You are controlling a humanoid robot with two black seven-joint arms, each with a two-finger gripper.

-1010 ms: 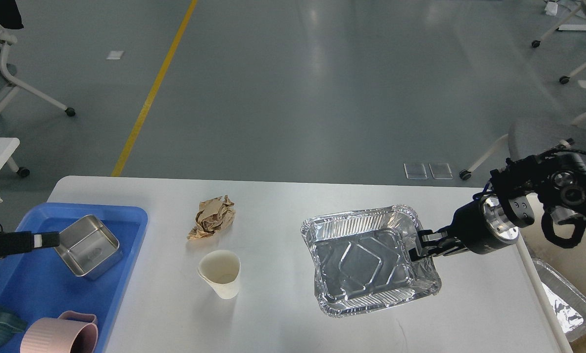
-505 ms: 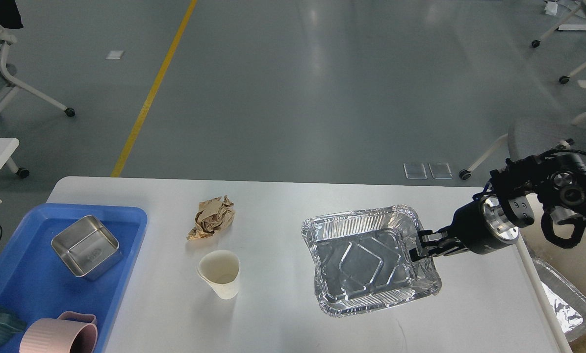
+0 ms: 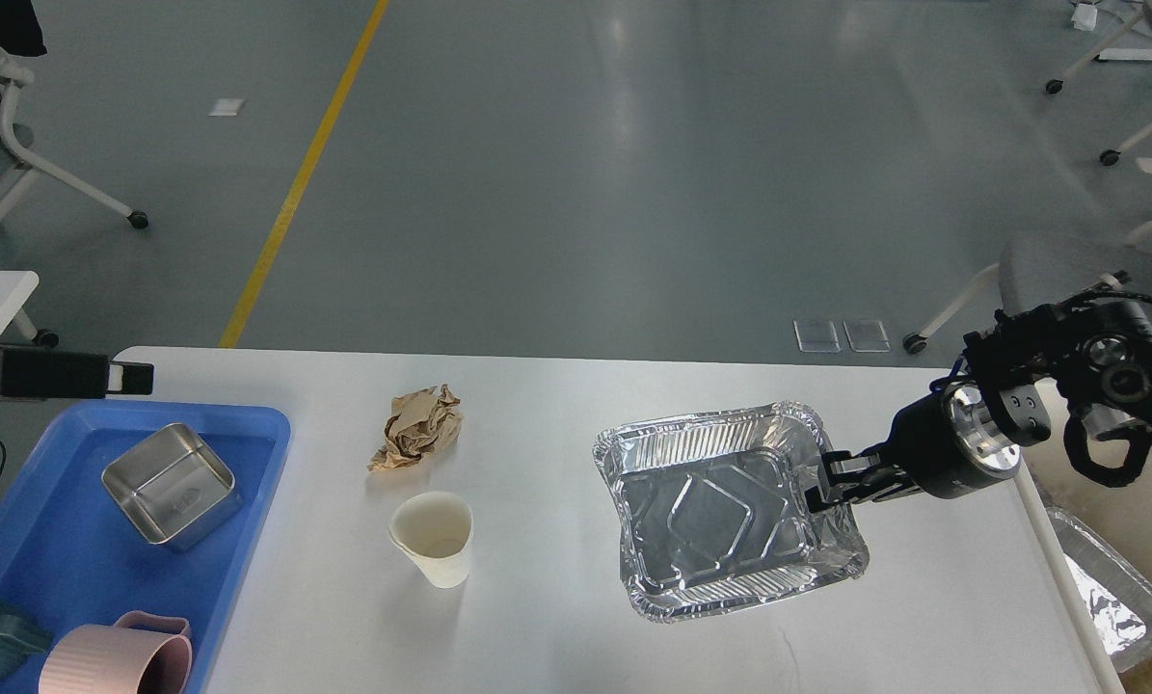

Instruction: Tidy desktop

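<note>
Head view: right tool (image 3: 819,484) clamped on foil tray (image 3: 730,511) rim.

bare desktop (image 3: 537,463) runs 12 to 6 o'clock between the paper cup (image 3: 433,537) with crumpled paper (image 3: 417,426) and the foil tray (image 3: 730,511).

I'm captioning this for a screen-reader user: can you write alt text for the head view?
The robot's right hand grips the right rim of an empty foil tray above the white desktop. A crumpled brown paper and a paper cup lie mid-table. At left, a blue tray holds a steel box and mugs, with the left hand above it.
</note>
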